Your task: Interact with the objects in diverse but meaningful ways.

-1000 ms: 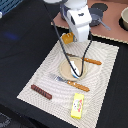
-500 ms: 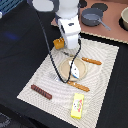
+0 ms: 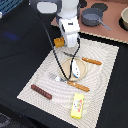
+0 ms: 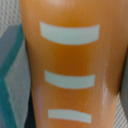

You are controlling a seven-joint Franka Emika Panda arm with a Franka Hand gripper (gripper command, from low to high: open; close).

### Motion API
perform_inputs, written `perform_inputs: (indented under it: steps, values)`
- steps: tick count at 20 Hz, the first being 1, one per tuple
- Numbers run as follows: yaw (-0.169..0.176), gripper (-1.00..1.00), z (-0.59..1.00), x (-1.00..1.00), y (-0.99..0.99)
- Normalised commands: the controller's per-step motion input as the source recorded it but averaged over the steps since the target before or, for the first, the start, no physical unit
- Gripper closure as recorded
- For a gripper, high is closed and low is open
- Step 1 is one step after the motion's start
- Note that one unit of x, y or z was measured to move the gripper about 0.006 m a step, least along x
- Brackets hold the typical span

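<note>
Hanging over the far corner of the striped cloth (image 3: 100, 75), the gripper (image 3: 61, 43) sits at the orange scored bread loaf (image 3: 59, 42), which shows just beside the white wrist housing at the exterior view's left. In the wrist view the bread loaf (image 4: 70, 65) fills almost the whole picture, orange with three pale bars across it, so it lies right against the camera and the gripper appears to hold it; the fingers themselves are hidden and I cannot tell how narrow they stand.

Compared with half a second ago, the arm has hardly moved, but it is lower than it stood a full second ago. The loaf has travelled with it.

The rest has stayed put. The white-grey fish shape (image 3: 75, 71) lies on the plate. The dark brown sausage (image 3: 41, 91) rests near the cloth's near-left edge, well apart from the yellow printed carton (image 3: 77, 106) at the near edge. The knife (image 3: 91, 61) lies beyond the plate, the fork (image 3: 70, 83) in front of it. A grey pot (image 3: 92, 18) stands off the cloth, on the brown surface behind.
</note>
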Motion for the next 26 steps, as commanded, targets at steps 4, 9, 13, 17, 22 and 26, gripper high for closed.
perform_inputs:
  steps: [4, 9, 13, 17, 22, 26]
  values:
    - [0.0, -1.0, 1.0, -0.52, 0.1]
    - [0.0, -1.0, 0.97, -0.45, 0.03]
    - [-0.005, -1.0, 0.95, -0.16, -0.37]
    - [-0.089, -1.0, 0.67, 0.21, -0.74]
    - [-0.133, -1.0, 0.64, 0.38, -0.56]
    - [-0.123, -1.0, 0.6, 0.56, -0.49]
